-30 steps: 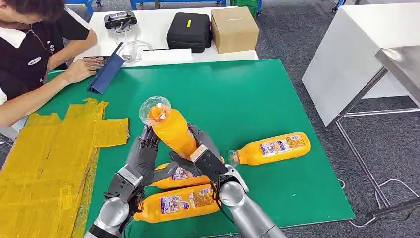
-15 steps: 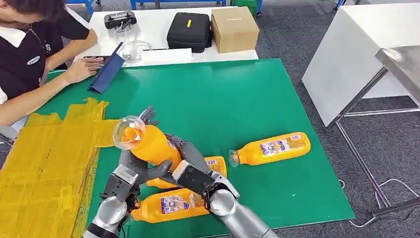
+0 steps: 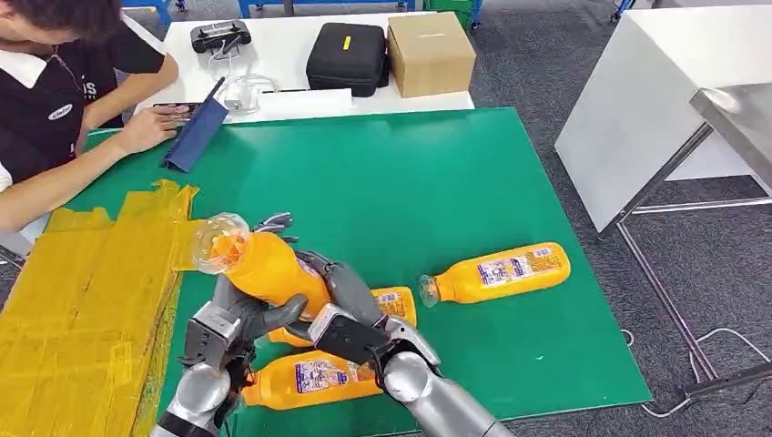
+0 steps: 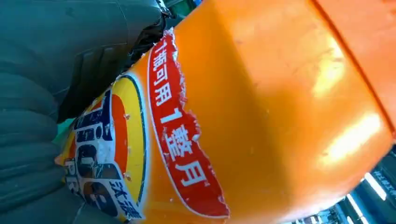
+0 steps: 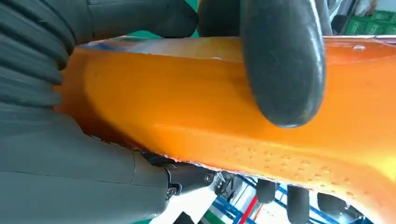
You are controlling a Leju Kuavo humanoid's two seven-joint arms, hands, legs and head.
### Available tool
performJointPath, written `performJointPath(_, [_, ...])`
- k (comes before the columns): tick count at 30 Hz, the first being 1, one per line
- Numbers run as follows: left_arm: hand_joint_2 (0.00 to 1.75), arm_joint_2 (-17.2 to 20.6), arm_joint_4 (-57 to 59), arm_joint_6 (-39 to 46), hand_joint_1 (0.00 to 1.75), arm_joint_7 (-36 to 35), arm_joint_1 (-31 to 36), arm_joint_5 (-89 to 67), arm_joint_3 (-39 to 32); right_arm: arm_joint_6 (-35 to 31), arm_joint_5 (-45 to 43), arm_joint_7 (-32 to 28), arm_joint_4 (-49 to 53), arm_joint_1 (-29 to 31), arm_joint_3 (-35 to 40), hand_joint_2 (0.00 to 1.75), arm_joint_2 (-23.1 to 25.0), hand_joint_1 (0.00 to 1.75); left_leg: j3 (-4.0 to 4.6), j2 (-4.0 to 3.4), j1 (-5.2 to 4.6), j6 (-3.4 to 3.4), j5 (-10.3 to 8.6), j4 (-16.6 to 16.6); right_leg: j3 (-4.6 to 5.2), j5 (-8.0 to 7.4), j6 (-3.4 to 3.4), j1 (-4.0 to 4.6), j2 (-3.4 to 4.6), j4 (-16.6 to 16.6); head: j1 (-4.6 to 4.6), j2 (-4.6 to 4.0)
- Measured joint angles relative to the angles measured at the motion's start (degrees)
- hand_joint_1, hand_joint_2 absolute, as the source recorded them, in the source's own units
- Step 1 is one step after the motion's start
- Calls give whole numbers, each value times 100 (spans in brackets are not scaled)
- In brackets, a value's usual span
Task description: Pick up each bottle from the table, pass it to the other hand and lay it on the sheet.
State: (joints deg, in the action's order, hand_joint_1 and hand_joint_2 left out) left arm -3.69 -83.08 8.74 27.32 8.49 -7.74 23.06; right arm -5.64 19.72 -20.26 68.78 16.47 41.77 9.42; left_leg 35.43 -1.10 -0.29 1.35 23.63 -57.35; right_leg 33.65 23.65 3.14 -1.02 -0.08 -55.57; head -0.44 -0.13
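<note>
The left hand [image 3: 238, 314] and the right hand [image 3: 341, 305] both grasp one orange bottle [image 3: 264, 266], which is lifted off the green table [image 3: 437, 173] and tilted, its clear cap toward the yellow sheet [image 3: 82, 300]. Under the hands two more bottles lie on the green, one near the edge [image 3: 314, 375] and one partly hidden [image 3: 393, 303]. A fourth bottle [image 3: 499, 271] lies apart to the right.

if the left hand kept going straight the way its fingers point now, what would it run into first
Probably nothing soon. The left hand grips the raised bottle, its fingers pointing up and away over bare green mat. Farther along that line stands the white table, though depth is hard to judge.
</note>
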Motion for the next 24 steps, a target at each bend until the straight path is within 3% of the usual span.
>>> performJointPath(10, [175, -63, 0, 83, 175, 48, -14, 160, -63, -127, 2, 0, 17, 2, 13, 175, 2, 175, 0, 0, 0, 0, 0, 0, 0, 0, 0, 0, 0, 0, 2, 0])
performJointPath(11, [175, -70, 0, 85, 175, 48, -15, 166, -63, -127, 2, 0, 20, 2, 13, 175, 2, 122, 0, 0, 0, 0, 0, 0, 0, 0, 0, 0, 0, 0, 2, 0])
performJointPath(12, [175, -74, 0, 85, 175, 50, -15, 166, -66, -127, 2, 0, 24, 2, 13, 175, 2, 2, 0, 0, 0, 0, 0, 0, 0, 0, 0, 0, 0, 0, 0, 0])
performJointPath(24, [175, -79, -17, 490, 175, 74, 60, 304, -450, -651, -18, -37, 280, -116, -92, 175, -142, 0, 1, -1, 0, 0, 0, 0, 1, 0, 0, 0, 1, 0, 2, 0])
